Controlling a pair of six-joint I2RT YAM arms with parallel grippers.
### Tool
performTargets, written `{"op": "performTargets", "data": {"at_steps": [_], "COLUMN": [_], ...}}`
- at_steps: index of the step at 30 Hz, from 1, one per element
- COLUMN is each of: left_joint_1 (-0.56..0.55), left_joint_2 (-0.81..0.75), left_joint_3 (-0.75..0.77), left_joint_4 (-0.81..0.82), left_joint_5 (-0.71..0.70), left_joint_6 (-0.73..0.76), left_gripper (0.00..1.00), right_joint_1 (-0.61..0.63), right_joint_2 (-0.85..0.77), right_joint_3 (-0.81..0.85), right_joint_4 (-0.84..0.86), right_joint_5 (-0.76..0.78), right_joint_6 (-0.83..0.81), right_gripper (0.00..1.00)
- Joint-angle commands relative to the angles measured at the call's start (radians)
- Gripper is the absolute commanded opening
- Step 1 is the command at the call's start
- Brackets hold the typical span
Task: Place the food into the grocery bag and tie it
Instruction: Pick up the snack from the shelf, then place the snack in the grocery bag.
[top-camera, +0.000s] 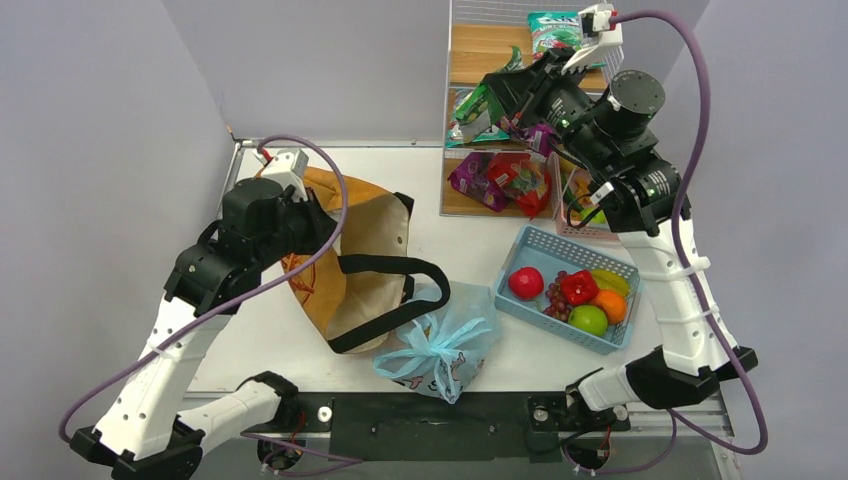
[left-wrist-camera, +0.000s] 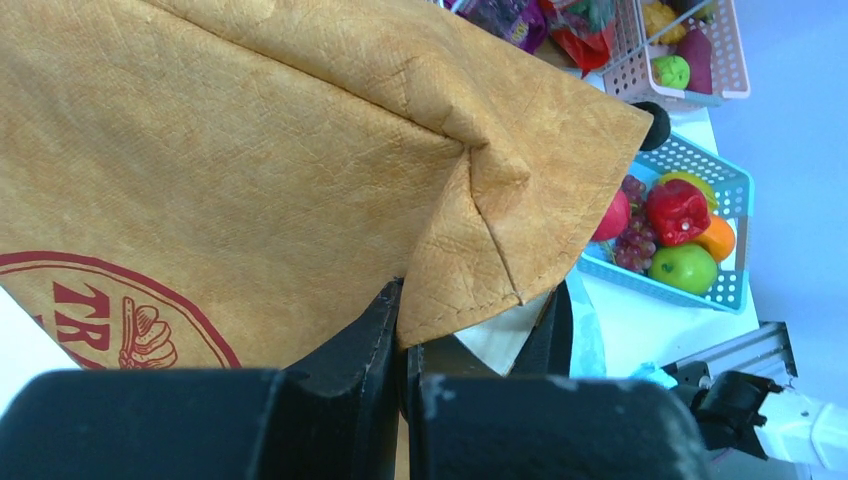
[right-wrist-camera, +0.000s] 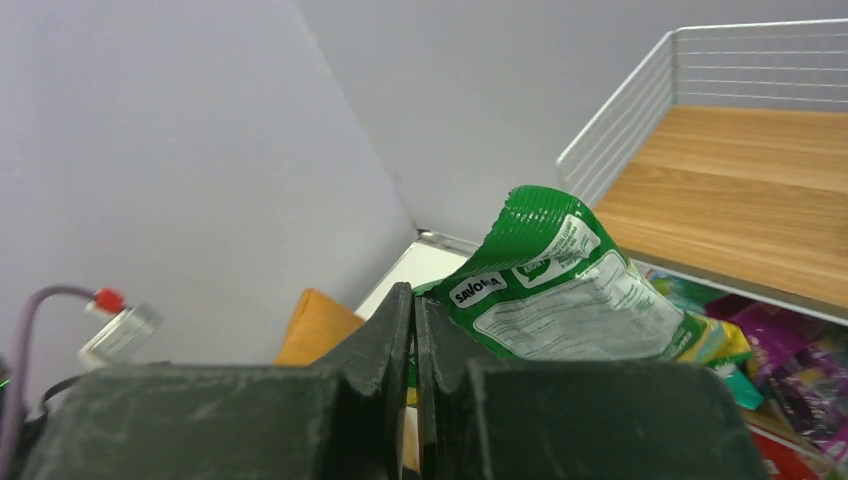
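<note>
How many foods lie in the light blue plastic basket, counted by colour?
Red: 2, round red fruit and red pepper
Purple: 1, grape bunch
Yellow: 1, yellow fruit
Orange: 1, round orange fruit
Green: 1, green apple
Total: 6

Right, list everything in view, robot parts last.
grocery bag: 1, light blue, front edge between arm bases
tote bag: 1, tan, black straps, table left
mesh basket: 1, blue, table right
red apple, purple grapes, red pepper, green apple, orange, yellow fruit: 1 each, in mesh basket
pink basket: 1, behind mesh basket
wire shelf: 1, white, back right
snack packets: several, mixed colours, on shelf
green packet: 1, in right gripper
left gripper: black, shut on tote bag
right gripper: black, shut on green packet
</note>
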Motion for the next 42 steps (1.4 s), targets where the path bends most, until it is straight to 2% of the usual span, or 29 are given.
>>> {"op": "performTargets", "data": {"at_steps": [1, 4, 8, 13, 25, 42], "left_joint_1": [0.049, 0.082, 0.131, 0.187, 0.263, 0.387], "left_joint_2": [0.037, 0.057, 0.086, 0.115, 0.137, 0.196], "left_joint_3": [0.077, 0.09, 0.119, 0.134, 0.149, 0.173], "left_joint_4": [0.039, 0.05, 0.056, 0.061, 0.072, 0.084], "left_joint_5": [-0.008, 0.024, 0.081, 0.133, 0.213, 0.334], "left_joint_6": [0.041, 0.056, 0.084, 0.099, 0.109, 0.13], "left_gripper": [0.0, 0.0, 0.0, 0.0, 0.0, 0.0], "right_joint_1": [0.003, 0.006, 0.014, 0.049, 0.206, 0.274], "right_joint_2": [-0.068, -0.087, -0.101, -0.048, 0.125, 0.299], "right_joint_3": [-0.021, -0.067, -0.159, -0.169, -0.031, 0.045], "right_joint_4": [0.06, 0.087, 0.202, 0.265, 0.313, 0.464], "right_joint_5": [-0.166, -0.264, -0.379, -0.486, -0.541, -0.601], "right_joint_6": [0.09, 0.149, 0.238, 0.3, 0.322, 0.473], "right_gripper": [0.0, 0.0, 0.0, 0.0, 0.0, 0.0]}}
